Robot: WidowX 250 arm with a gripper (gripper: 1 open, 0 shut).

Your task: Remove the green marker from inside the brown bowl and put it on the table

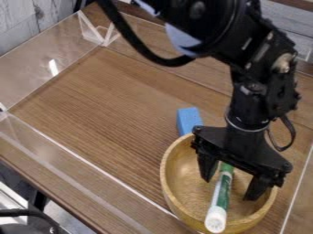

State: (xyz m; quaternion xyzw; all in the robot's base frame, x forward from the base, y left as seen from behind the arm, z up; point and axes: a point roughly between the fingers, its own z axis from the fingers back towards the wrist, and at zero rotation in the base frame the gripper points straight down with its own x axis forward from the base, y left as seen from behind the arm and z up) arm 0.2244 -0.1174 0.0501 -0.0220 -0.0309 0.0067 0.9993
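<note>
The upper end of the green marker point(221, 198) is hidden behind the hand point(239, 180), so its full length cannot be seen. The lettering on its barrel is too small to read. The brown bowl point(178, 179) is cut a little by the bottom of the picture, and the arm covers its far rim.

The marker lies inside the bowl, long axis running from the bowl's middle toward its near rim, white cap end nearest the camera.

The hand points straight down into the bowl, fingers spread wide on either side of the marker, gripping nothing.

A blue block point(188, 120) sits on the desk point(110, 101) just beside the bowl.
</note>
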